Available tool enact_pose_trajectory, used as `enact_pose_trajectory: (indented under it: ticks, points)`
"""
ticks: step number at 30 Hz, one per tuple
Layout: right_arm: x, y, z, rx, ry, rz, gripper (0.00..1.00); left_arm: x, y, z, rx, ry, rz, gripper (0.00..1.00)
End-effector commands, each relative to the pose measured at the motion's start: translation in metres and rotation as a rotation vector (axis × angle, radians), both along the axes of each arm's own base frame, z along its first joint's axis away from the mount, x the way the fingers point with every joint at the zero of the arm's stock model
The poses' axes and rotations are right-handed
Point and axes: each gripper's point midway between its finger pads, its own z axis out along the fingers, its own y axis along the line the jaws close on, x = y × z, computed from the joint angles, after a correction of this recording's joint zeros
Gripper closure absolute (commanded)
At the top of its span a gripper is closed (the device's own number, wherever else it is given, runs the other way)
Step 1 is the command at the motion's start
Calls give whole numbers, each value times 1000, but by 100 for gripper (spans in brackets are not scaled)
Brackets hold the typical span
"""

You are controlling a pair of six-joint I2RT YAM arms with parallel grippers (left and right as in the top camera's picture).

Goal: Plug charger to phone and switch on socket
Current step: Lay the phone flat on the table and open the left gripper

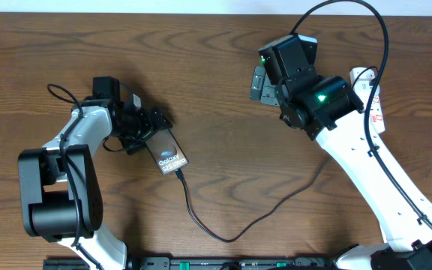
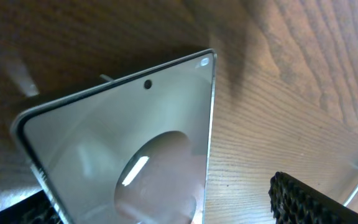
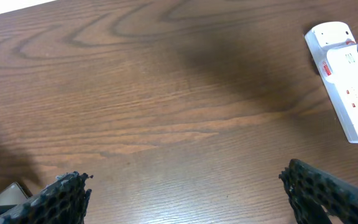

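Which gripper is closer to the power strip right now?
Right. The right gripper hovers open to the left of the power strip; the left gripper is much farther left, at the phone.

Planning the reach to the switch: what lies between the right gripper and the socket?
Only bare table between right gripper and socket, per the right wrist view.

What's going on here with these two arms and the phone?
Two robot arms are getting a phone charging. The left gripper sits at the top end of the phone, one finger clear of its edge. A thin black cable reaches the phone's bottom end and looks plugged in. The right gripper hangs open over the table, near the white power strip but not touching it.
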Motion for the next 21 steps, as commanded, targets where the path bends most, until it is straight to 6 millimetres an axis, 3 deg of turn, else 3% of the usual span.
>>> enact_pose_trajectory:
  ticks: [1,21]
  points:
    - [0,-2,7,9,-17,-15,1,-37,22,-43,142,168,15,7]
    - [0,-2,6,10,-15,-16,1,-46,26,-44,165,207,14,7]
